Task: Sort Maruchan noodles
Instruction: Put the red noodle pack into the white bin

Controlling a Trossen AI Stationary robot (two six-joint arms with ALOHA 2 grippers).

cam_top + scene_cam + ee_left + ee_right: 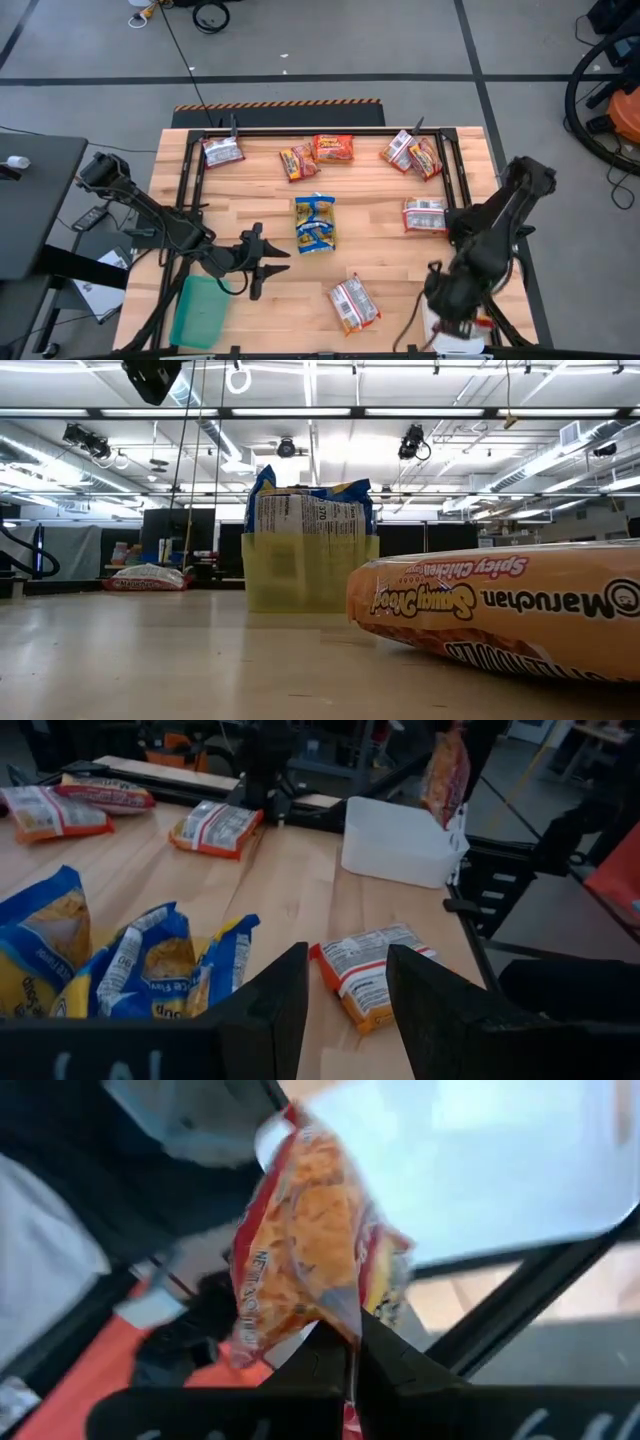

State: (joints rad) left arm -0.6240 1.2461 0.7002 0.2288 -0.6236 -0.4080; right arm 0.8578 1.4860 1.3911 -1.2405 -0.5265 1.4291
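Observation:
Maruchan noodle packets lie flat across the wooden table (380, 240): orange ones (333, 148) along the far side, one (353, 303) near the front, and blue-and-yellow ones (315, 222) mid-table in a yellow tray (310, 575). My right gripper (350, 1350) is at the front right, shut on an orange packet (445, 775) that hangs over a white tray (400, 840). My left gripper (345, 1010) stands open left of centre, above the table. It points toward the front packet (365, 970), which lies beyond its fingertips. My right gripper pinches the orange packet by its crimped end seam (345, 1315) between its two shut fingers. The fingers slant down from above. The packet is lifted clear and hangs above the white tray (480, 1160).
A green tray (200, 310) sits at the front left by my left arm. A silver-white packet (222, 150) lies at the far left and another packet (425, 213) at the right. A black frame (300, 130) runs along the far and side edges.

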